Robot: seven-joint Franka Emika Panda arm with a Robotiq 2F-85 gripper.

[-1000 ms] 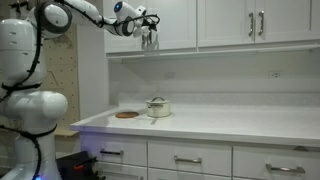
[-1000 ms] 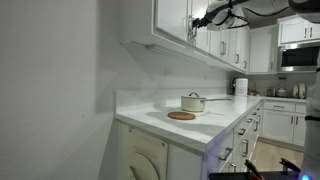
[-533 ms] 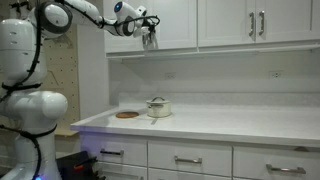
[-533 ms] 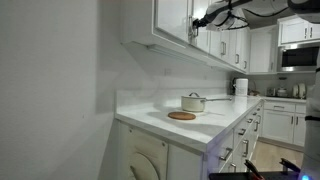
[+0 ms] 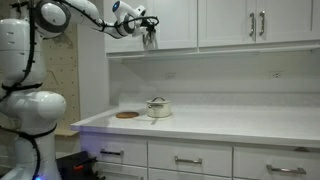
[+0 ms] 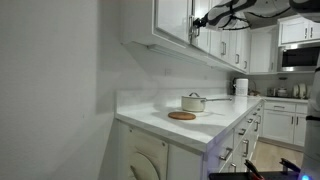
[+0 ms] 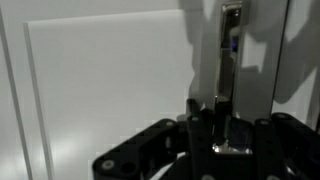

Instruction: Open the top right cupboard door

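Finding: the gripper [image 5: 150, 38] is raised to the row of upper cabinets, at the lower part of the top left cupboard door [image 5: 175, 22]. The arm [image 5: 88, 12] reaches it from the robot's body at the frame's edge.

In the wrist view, the gripper [image 7: 230, 135] sits directly on the door's silver handle [image 7: 231, 60]. The bar runs vertically up the frame, and its lower end drops between the two dark fingers [image 7: 207, 122], one on each side. The fingers stand close against the bar. Whether they actually press on it cannot be told. The white stile of the door [image 7: 258, 40] lies just beside the handle, and a recessed white panel fills the other side of the frame.

In an exterior view, the door lies flush with its neighbours, closed. From the oblique angle, the gripper [image 6: 200, 20] is at the cabinet faces, high above the counter.

On the counter [image 5: 230, 125], well below the gripper, stand a pot [image 5: 158, 106] and, just beside it, a round wooden mat [image 5: 126, 115]. Both are well apart from the door.
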